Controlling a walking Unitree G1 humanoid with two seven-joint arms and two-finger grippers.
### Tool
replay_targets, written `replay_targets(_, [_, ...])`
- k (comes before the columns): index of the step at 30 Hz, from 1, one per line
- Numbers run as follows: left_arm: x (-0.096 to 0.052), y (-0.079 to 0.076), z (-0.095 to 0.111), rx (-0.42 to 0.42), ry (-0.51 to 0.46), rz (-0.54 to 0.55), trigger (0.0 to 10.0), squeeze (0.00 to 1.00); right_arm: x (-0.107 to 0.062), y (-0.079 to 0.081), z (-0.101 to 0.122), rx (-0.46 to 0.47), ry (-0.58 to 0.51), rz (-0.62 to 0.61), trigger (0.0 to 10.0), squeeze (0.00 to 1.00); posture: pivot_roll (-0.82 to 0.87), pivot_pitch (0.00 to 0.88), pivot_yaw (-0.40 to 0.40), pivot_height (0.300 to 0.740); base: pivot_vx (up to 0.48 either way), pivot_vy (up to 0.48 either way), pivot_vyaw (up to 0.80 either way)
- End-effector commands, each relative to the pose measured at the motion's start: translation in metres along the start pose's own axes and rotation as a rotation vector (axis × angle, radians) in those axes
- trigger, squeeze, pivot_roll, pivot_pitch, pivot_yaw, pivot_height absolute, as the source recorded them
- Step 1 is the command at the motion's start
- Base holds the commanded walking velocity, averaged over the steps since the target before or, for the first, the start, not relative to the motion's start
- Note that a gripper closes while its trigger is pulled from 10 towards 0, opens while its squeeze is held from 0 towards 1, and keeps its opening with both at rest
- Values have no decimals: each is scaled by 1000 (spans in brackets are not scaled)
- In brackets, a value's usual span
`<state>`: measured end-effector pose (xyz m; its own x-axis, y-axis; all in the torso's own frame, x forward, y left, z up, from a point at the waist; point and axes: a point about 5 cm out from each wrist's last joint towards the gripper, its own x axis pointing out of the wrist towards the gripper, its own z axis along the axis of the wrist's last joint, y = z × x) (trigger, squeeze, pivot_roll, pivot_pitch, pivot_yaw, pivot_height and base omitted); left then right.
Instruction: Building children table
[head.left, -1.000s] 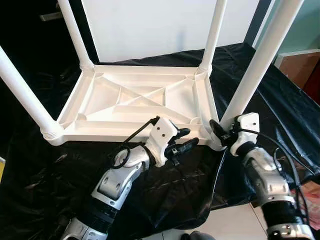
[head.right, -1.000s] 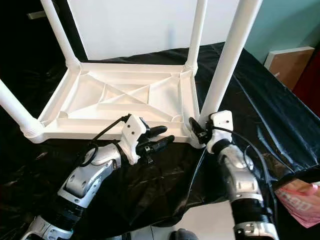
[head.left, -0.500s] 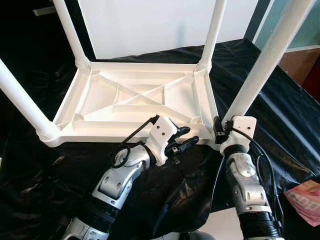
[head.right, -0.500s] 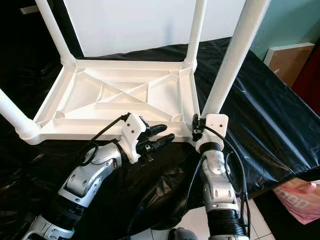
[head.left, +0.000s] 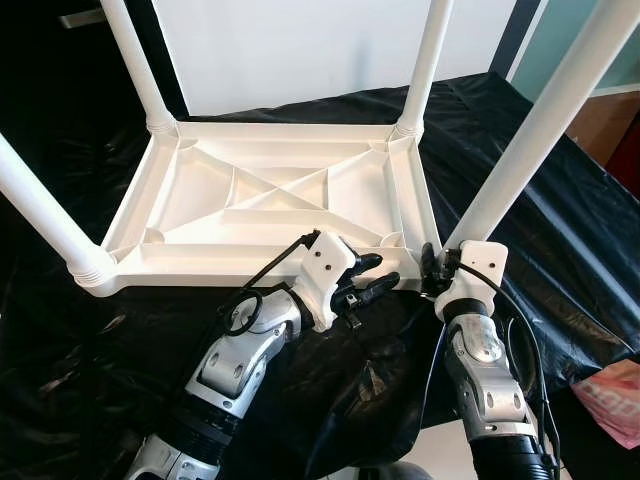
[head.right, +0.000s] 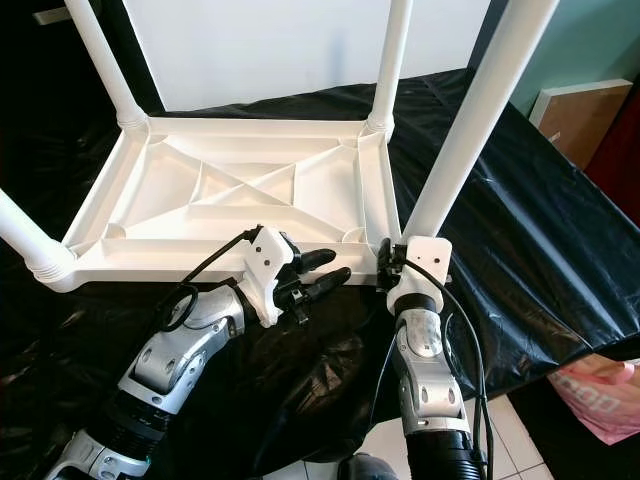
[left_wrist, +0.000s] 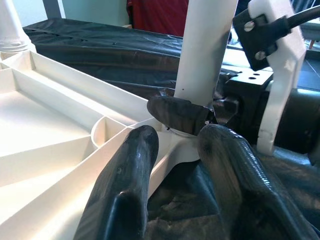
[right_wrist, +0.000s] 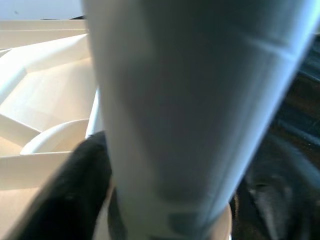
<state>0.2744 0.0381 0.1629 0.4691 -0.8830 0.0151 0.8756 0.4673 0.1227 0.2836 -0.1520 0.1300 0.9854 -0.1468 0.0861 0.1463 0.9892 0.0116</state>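
White plastic children's table (head.left: 270, 200) lies upside down on a surface covered with black plastic sheeting (head.left: 560, 230), ribbed underside up, all four white legs standing in the corner sockets. Right gripper (head.left: 432, 268) is clenched around the base of the near-right leg (head.left: 530, 130), right at the socket collar; in the right wrist view one black finger (right_wrist: 75, 195) presses the leg's side with the leg (right_wrist: 175, 100) running straight up between the fingers. Left gripper (head.left: 362, 278) hovers just beside the near edge of the tabletop, fingers (left_wrist: 127, 185) parted and holding nothing, aimed at that same corner socket. Step in hand looks like seating or twisting this last leg home. To do it well: keep the grasp low near the collar so force goes into the joint, keep the leg in line with the socket rather than levering it sideways, since a long leg tilts easily and could bind or pop out. The free left gripper would best press down on the tabletop rim next to the corner, because the light plastic top will likely slide or spin on the slick sheeting otherwise. Watch the sheeting bunched near that corner; it could get pinched under the rim. A pink bag (head.left: 612, 400) lies on the floor, well apart.
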Motion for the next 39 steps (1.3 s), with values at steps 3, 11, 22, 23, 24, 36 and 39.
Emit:
replay_targets(3, [0,-1,-2,4,9,-32,10000,0,-2,0,4,-5,-19,38,10000,1000,-26,125,-3,740,0,0,0])
replay_targets(11, [-2,-8,-2,-2,17,-87,10000,0,-6,-8,12,18,-44,251,10000,0,-29,131,-1,740,0,0,0])
replay_targets(22, [-6,-14,-4,-9,25,-113,10000,0,5,-34,19,-114,-27,568,10000,0,-19,147,2,740,0,0,0])
replay_targets(23, [-7,-14,-4,-11,25,-113,10000,0,8,-37,21,-127,-25,593,10000,0,-18,148,3,740,0,0,0])
replay_targets(24, [-7,-14,-4,-13,26,-113,10000,0,11,-39,22,-142,-19,620,10000,0,-16,150,3,740,0,0,0])
replay_targets(36, [-7,-17,-3,-20,27,-119,10000,0,20,-39,17,-197,36,738,10000,0,-16,153,10,740,0,0,0])
replay_targets(39, [-6,-18,-3,-24,27,-129,10000,0,28,-35,15,-197,37,770,353,0,-21,150,15,740,0,0,0])
